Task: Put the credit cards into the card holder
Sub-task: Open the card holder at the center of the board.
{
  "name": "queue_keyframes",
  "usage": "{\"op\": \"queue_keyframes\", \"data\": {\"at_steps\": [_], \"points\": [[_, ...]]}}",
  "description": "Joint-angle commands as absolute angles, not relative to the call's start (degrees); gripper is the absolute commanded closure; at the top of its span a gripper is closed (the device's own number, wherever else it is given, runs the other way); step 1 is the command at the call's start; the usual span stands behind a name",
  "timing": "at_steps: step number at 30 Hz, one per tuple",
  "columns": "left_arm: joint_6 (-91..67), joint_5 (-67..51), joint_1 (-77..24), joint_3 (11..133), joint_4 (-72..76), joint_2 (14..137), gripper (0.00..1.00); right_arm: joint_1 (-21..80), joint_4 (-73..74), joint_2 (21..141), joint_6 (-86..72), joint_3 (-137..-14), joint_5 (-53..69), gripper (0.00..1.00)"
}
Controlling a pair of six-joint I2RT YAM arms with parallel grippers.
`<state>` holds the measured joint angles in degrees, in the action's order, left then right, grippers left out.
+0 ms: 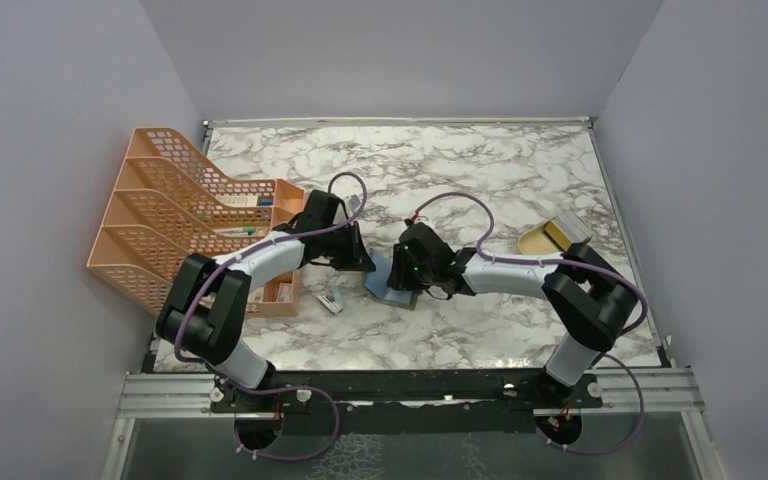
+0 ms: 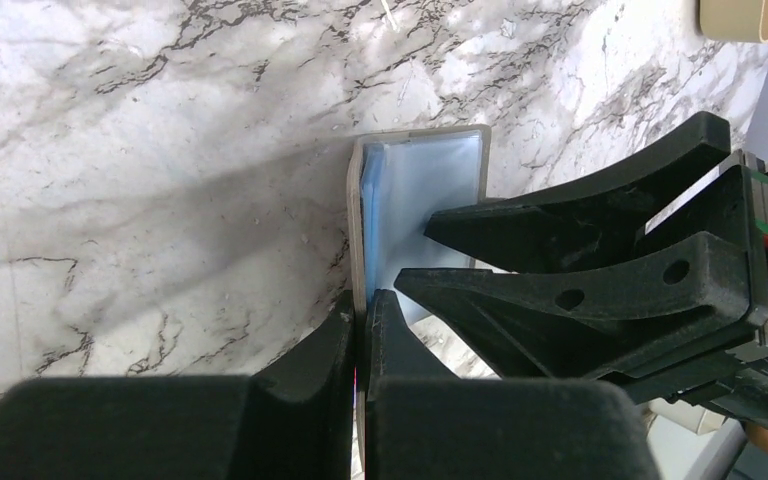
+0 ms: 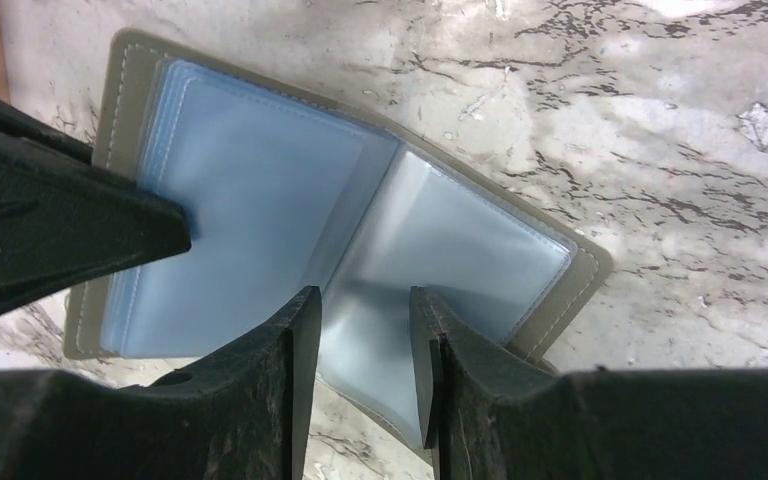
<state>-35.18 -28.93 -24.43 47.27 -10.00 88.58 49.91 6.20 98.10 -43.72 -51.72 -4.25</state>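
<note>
Left wrist view shows the left pincer (image 2: 361,318) clamped nearly closed on the grey cover edge of the card holder (image 2: 420,190), which is open on the marble surface (image 2: 160,150) with its blue pockets showing. At the holder's fold, the right pincer (image 3: 365,320) is narrowly parted over a clear sleeve, gripping nothing I can make out. Well beyond the holder, off to its right, sits a tan tray (image 1: 540,240).

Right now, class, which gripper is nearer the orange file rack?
Left. The left gripper is beside the orange file rack; the right gripper is farther, across the card holder.
</note>
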Motion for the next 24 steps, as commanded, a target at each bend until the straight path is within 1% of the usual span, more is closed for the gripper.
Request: {"op": "queue_keyframes", "data": {"at_steps": [1, 5, 8, 12, 18, 20, 22, 24], "points": [[-31.24, -30.41, -24.1, 51.34, -11.37, 88.94, 1.0, 49.88, 9.71, 96.73, -39.98, -48.84, -4.51, 0.61], [-27.98, -31.04, -24.05, 53.35, -15.55, 88.28, 1.0, 49.92, 12.82, 94.2, -36.92, -51.54, -3.48, 0.61], [-25.08, -30.68, -24.06, 53.66, -17.72, 87.57, 1.0, 49.91, 12.07, 89.8, -35.22, -50.29, -4.84, 0.59], [-21.22, -29.51, -24.08, 54.26, -21.72, 87.5, 1.0, 49.85, 17.06, 86.16, -31.11, -52.56, -11.1, 0.56], [-20.69, -30.35, -24.0, 52.88, -21.43, 86.31, 1.0, 48.78, 28.05, 85.52, -29.01, -58.49, -23.35, 0.58], [-20.82, -31.19, -24.05, 52.27, -20.76, 85.31, 1.0, 46.32, 31.82, 85.86, -28.23, -60.46, -25.35, 0.58], [-20.87, -31.22, -24.14, 51.77, -20.53, 83.73, 1.0, 42.01, 35.16, 86.11, -27.58, -62.41, -24.85, 0.58], [-21.07, -31.35, -24.09, 51.16, -20.02, 82.32, 1.0, 37.77, 36.89, 86.0, -26.91, -63.5, -24.98, 0.56]]}}
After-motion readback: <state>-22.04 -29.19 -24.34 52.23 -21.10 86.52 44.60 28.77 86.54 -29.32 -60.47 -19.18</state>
